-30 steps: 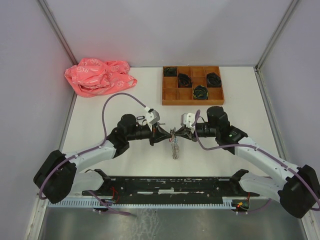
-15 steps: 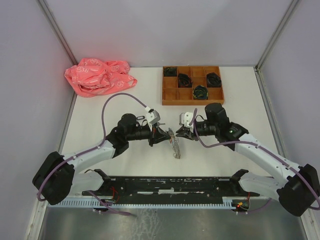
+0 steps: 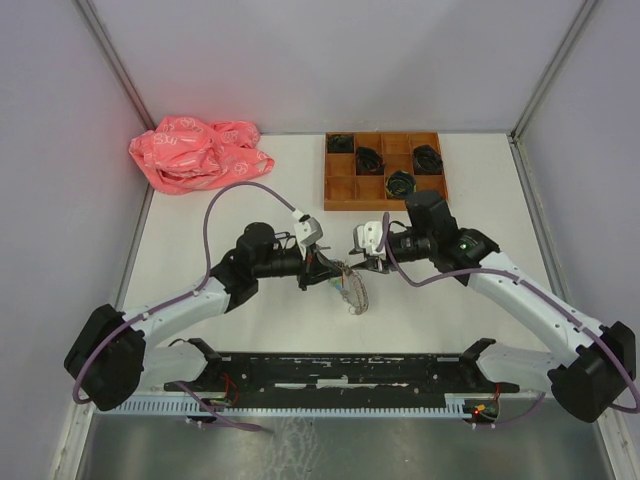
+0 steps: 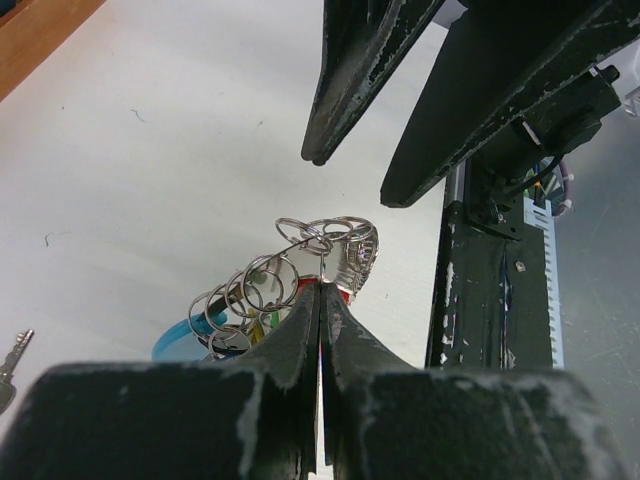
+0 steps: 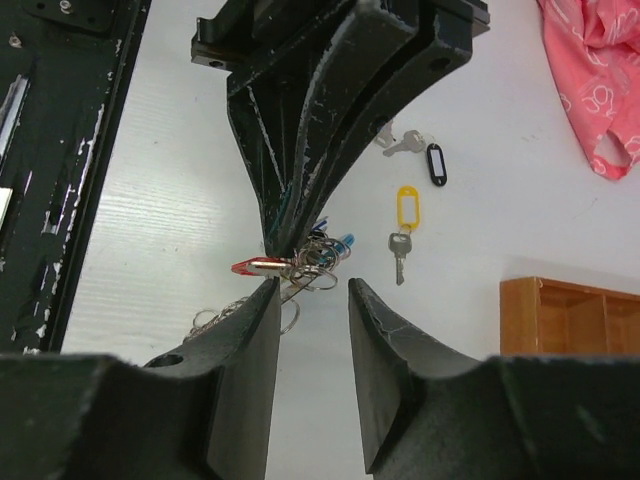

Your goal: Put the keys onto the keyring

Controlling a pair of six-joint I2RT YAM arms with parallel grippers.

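Pinching the keyring, left hand half-hides its blue section; right hand gapes empty.

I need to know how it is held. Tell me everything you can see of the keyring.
The keyring is a hoop crowded with small silvery rings, metal by its look, with a light-blue curved section and a red tag. The shut left gripper pinches one edge of it; the rest hangs toward the white table. The open right gripper faces it close by, not gripping.

White table, crumpled pink bag, wooden divided tray, yellow-tagged key, black-tagged key
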